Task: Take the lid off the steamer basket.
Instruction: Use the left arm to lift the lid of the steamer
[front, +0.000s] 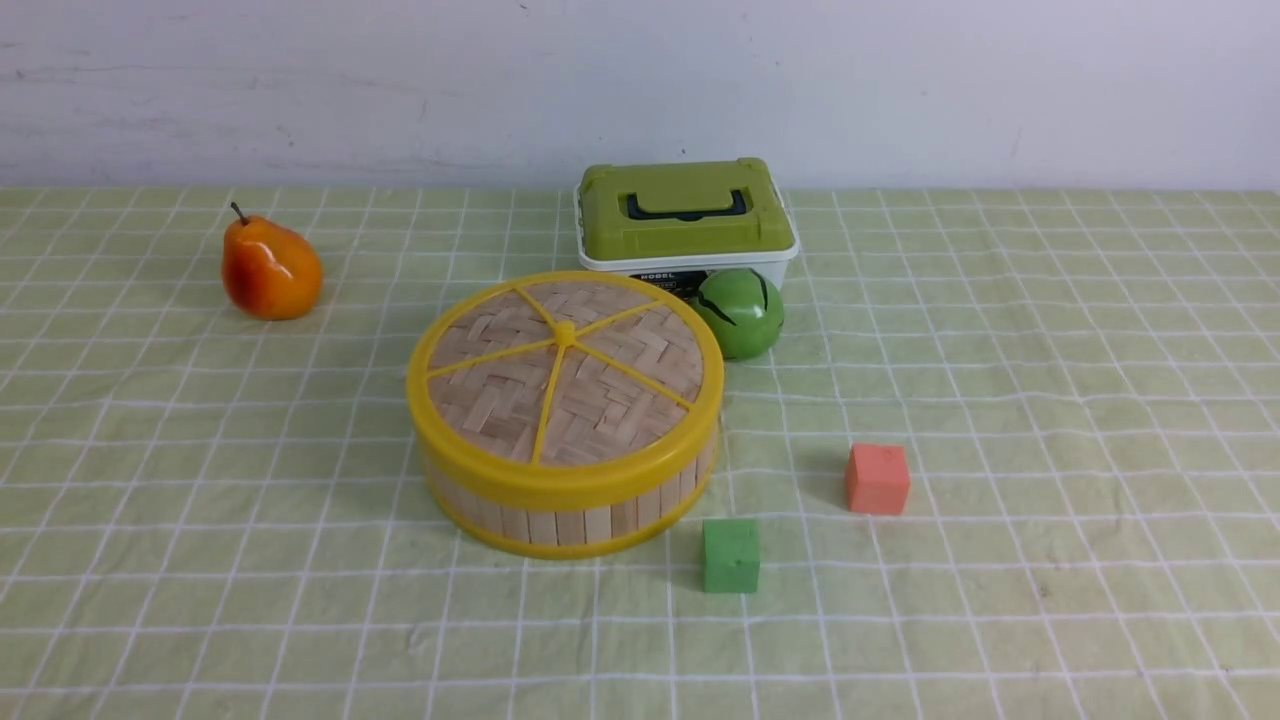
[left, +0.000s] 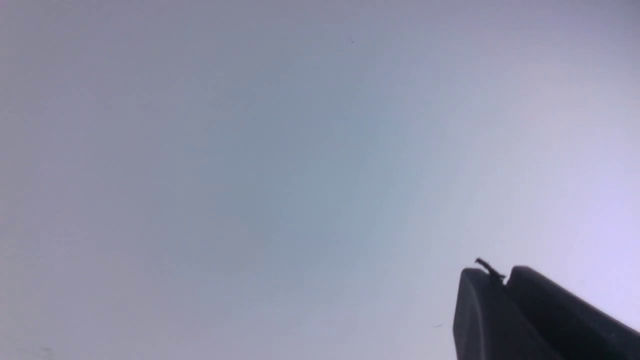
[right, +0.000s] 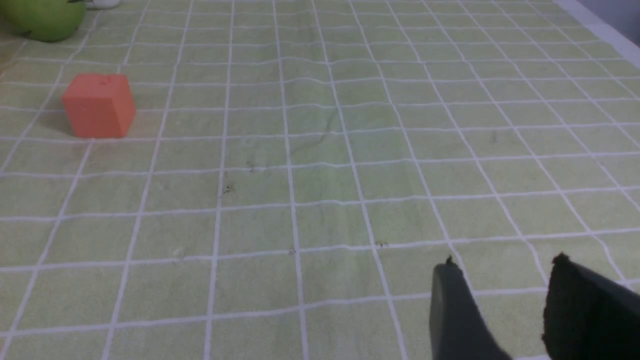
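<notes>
The lid (front: 565, 370), a woven tan bamboo disc with a thick yellow rim and yellow spokes meeting at a centre knob, sits closed on the steamer basket (front: 570, 512), a round tub with wooden-slat walls, in the middle of the table. Neither arm shows in the front view. My left gripper (left: 502, 274) is shut, empty, and faces a blank pale wall. My right gripper (right: 505, 265) is open and empty, low over the checked cloth, well to the right of the basket.
A white box with an olive-green lid (front: 685, 215) stands behind the basket, a green ball (front: 740, 312) beside it. An orange pear (front: 270, 268) lies far left. A green cube (front: 731, 555) and an orange cube (front: 877, 478) sit at the basket's front right; the orange cube also shows in the right wrist view (right: 98, 105).
</notes>
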